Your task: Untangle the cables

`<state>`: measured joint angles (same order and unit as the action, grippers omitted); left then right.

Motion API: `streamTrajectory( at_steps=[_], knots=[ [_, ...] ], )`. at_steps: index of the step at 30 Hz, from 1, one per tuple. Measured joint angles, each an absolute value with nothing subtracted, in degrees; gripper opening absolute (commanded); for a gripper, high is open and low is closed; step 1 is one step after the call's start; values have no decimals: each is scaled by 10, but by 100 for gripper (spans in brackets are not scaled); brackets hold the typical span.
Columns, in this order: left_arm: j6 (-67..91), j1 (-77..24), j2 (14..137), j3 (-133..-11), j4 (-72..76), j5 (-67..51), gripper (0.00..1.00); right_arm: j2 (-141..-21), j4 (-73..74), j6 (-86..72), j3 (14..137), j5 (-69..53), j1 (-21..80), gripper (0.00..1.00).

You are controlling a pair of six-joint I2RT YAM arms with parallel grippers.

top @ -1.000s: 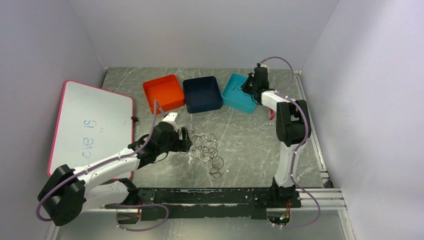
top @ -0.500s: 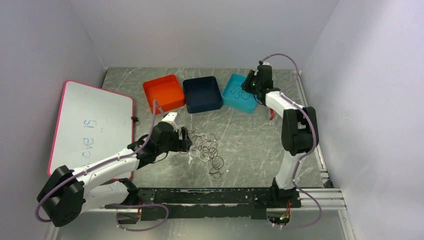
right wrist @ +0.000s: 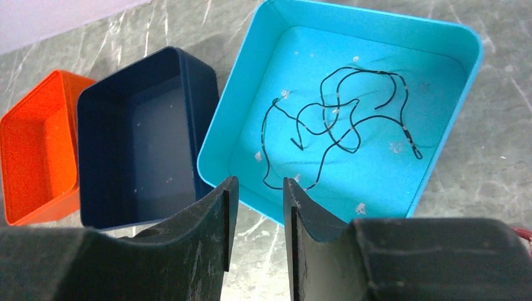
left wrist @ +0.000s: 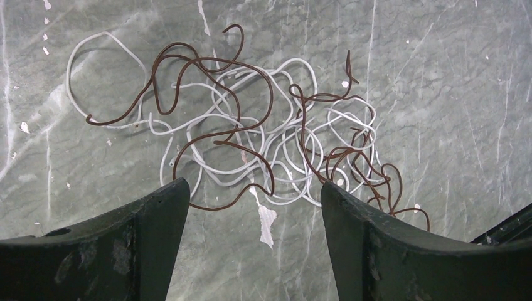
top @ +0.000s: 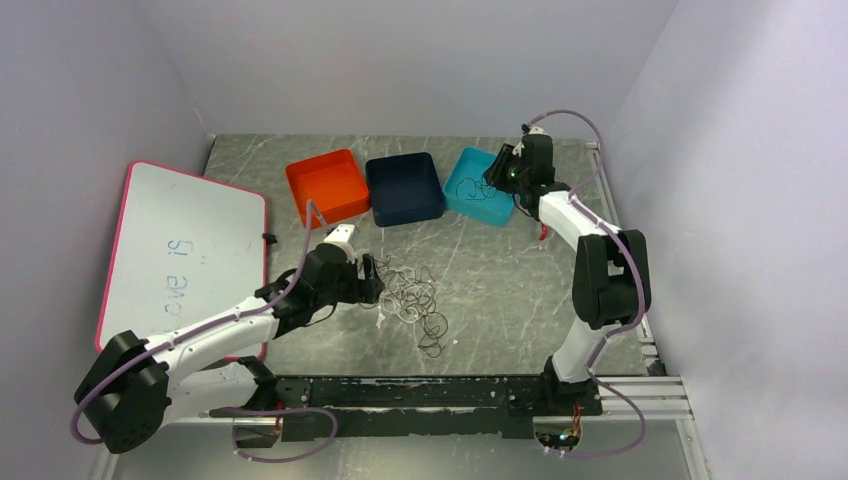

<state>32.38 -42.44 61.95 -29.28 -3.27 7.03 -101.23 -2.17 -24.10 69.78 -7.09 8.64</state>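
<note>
Pink-rimmed whiteboard (top: 180, 255) is lying along the left edge of the grey marbled desk (top: 500, 290), its faint writing too blurred to read. Right of it, the left gripper (left wrist: 251, 194) is hovering low, its fingers standing wide apart with nothing between them. Just beyond its tips, near the middle of the desk, the cables (left wrist: 251, 135) are lying in one knot of overlapping white and brownish-red loops. The strands are crossing too often to count, and the wrist view is cutting off the nearest loops behind the fingers.

Toward the far edge, an orange tray (top: 327, 187), a navy tray (top: 405, 188) and a teal tray (right wrist: 229, 119) are sitting side by side. One black cable (right wrist: 339, 116) is curling loosely on the teal tray's floor, barely showing from above. The right gripper (right wrist: 257, 188) is hanging over that tray, fingers slightly apart and gripping nothing.
</note>
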Motion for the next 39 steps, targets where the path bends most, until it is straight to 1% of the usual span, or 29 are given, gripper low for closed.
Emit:
streamTrajectory(
  at_steps=[5, 8, 14, 22, 29, 36, 39],
  knots=[
    [326, -422, 619, -293, -32, 70, 84, -1003, -9, -230, 695, -75, 113, 37],
    [330, -406, 619, -293, -29, 65, 85, -973, 0, -227, 666, -77, 145, 38],
    [328, -339, 609, -300, -29, 34, 89, -897, 42, -214, 614, -102, 200, 39],
    [310, -259, 602, -336, -31, -4, 89, -852, 70, -202, 585, -137, 275, 41],
    [286, -237, 601, -342, -41, -21, 87, -834, 86, -207, 545, -149, 280, 41],
    [248, -236, 626, -343, -41, -77, 86, -834, 111, -222, 538, -150, 297, 42],
    [242, -236, 638, -343, -41, -91, 89, -834, 106, -247, 524, -138, 311, 42]
  ],
)
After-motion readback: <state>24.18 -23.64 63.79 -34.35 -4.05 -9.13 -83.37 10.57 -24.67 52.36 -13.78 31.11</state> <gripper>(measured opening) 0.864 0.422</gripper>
